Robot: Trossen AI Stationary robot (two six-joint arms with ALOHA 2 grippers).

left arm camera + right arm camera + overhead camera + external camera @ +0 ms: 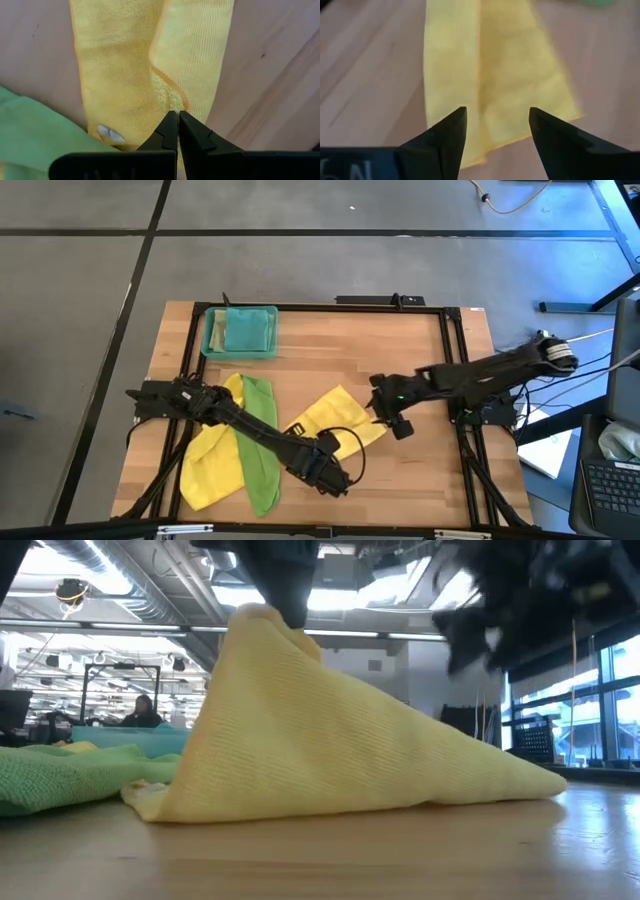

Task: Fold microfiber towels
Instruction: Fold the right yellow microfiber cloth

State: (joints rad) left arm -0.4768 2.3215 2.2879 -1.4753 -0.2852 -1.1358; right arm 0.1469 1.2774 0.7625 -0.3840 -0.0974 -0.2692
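A: Yellow cloth, centre of the table — that is the folded yellow towel (335, 420), lying just right of middle in the high view, partly doubled over on the pale wood of the table (420, 480).

B: And the left gripper (330, 472) sits at its lower left end. In the left wrist view its fingers (169, 131) are pressed tight together with the yellow towel's stitched edge running in between the tips, so it looks closed on that edge.

A: The low view backs that up: the towel (330, 740) rises in a tent shape to a peak in the upper middle of the frame, where a dark gripper pinches it, and slopes down to the tabletop at right.

B: The right gripper (393, 418) is at the towel's right end in the high view. Its wrist view shows both fingers (451, 135) spread well apart, the yellow cloth lying flat between and beyond them, nothing in its grasp.

A: Over on the left of the high view, a bright green towel (262, 442) runs as a long strip down toward the bottom edge, under the left arm.

B: A second yellow towel (212, 465) is spread beneath and left of it, in the lower left.

A: Upper left of the table: a translucent teal tray (211, 340) with a teal towel (248, 330) lying in it.

B: In the low view the green towel (60, 780) shows at far left, flat on the table.
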